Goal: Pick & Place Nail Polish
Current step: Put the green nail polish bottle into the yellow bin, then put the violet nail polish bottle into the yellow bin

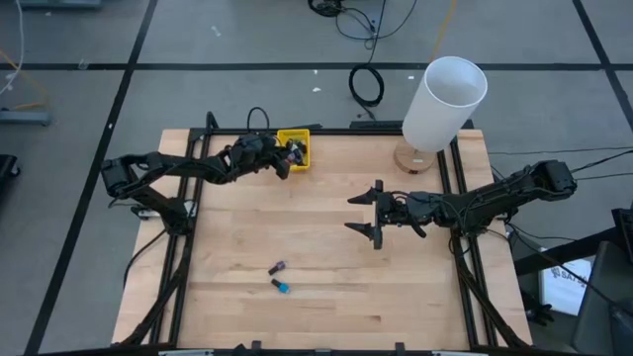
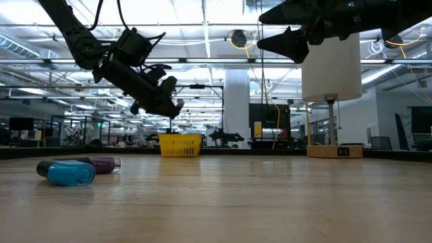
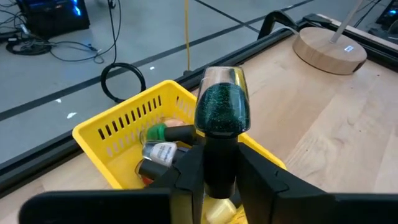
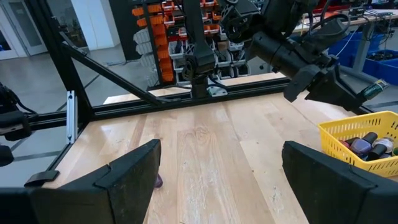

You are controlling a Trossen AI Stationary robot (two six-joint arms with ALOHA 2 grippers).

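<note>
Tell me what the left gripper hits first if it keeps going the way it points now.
Probably the yellow bin: the left gripper, gripping a dark green nail polish bottle, points down into it, onto bottles already inside.

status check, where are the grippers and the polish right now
Left gripper over yellow bin, gripping green nail polish bottle. Right gripper open, mid-table, empty. Two bottles loose on table. Nothing in the way.

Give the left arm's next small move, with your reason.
Probably open the left pincer wider to drop the dark green glitter bottle. The bottle sits between its fingers right over the yellow bin, where other bottles already lie. After that, the two bottles on the table wait. The right pincer hangs open over the table's middle.
</note>
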